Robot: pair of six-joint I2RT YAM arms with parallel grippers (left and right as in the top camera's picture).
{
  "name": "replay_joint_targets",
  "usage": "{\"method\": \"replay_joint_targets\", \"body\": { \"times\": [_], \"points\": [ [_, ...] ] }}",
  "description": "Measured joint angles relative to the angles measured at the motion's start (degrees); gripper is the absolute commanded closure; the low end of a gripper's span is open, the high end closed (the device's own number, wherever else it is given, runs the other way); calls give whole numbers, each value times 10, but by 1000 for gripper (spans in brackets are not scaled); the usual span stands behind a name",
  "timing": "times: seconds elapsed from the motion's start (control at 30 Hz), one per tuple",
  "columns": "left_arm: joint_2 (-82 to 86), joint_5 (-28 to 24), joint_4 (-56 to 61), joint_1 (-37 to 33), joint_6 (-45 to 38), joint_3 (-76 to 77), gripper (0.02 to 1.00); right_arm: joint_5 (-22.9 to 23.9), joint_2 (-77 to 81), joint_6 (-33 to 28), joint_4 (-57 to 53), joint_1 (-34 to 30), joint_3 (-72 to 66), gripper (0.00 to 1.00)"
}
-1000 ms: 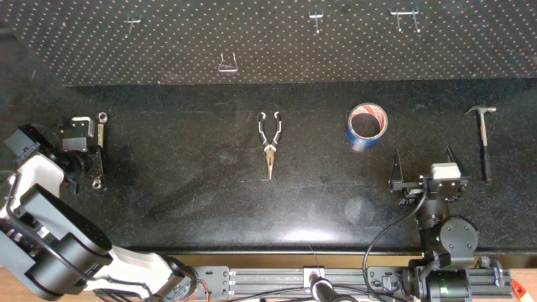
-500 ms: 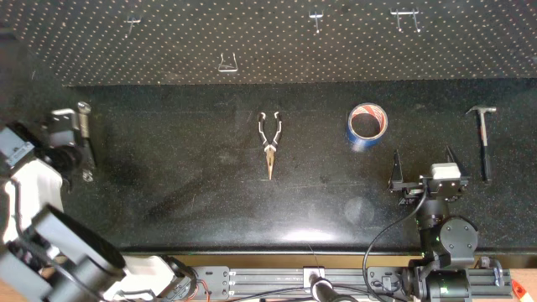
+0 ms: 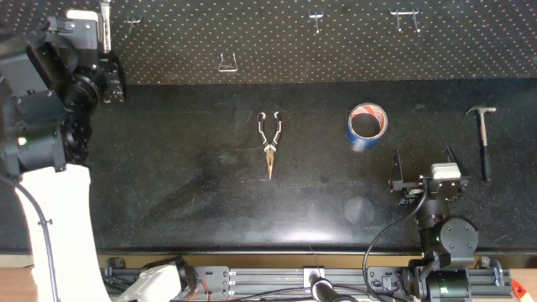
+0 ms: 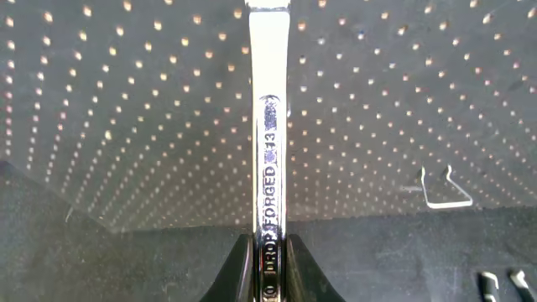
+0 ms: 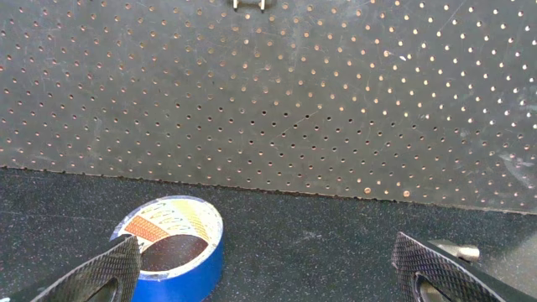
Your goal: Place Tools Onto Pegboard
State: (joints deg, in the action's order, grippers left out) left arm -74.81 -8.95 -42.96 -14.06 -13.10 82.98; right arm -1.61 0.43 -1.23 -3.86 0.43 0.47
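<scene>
Fingers (image 4: 231,283) of the left gripper (image 4: 268,281) were pinched narrowly on the shank of the wrench (image 4: 270,126). The wrench stood straight up the middle of the left wrist view in front of the pegboard (image 4: 126,109), and its far end ran past the frame's top edge. In the top view that gripper sat in the upper left corner, with the bright shaft of the wrench over the perforated board, just left of a small hook (image 3: 132,21). Whether the wrench touched the board or any hook could not be told.

Lower on the board, left of centre in the top view, hung a triangular wire loop (image 3: 227,63). A single hook (image 3: 316,17) and a double hook (image 3: 405,17) sat along the top edge, toward the right.

Below the board, the pliers (image 3: 269,143) lay at the centre of the black table (image 3: 193,193), handles up the frame and tips down. The tape roll (image 3: 367,124), blue, stood right of centre. The hammer (image 3: 483,138) lay at the far right, head toward the board.

At the lower right, the right gripper (image 3: 424,164) had its fingers (image 5: 105,270) spread wide with nothing between them. It sat lower in the frame than the tape roll and the hammer and between them left to right, apart from both.
</scene>
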Motion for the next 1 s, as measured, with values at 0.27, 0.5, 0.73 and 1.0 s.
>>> {"method": "replay_joint_targets", "body": {
  "times": [0.27,0.5,0.73,1.0],
  "points": [
    [91,22,-57,0,29,-19,989,0,0,0,0,0,0,31],
    [186,49,133,0,30,-263,989,0,0,0,0,0,0,31],
    [163,37,188,0,29,-308,989,0,0,0,0,0,0,31],
    [136,33,190,0,29,-309,989,0,0,0,0,0,0,31]
  ]
}}
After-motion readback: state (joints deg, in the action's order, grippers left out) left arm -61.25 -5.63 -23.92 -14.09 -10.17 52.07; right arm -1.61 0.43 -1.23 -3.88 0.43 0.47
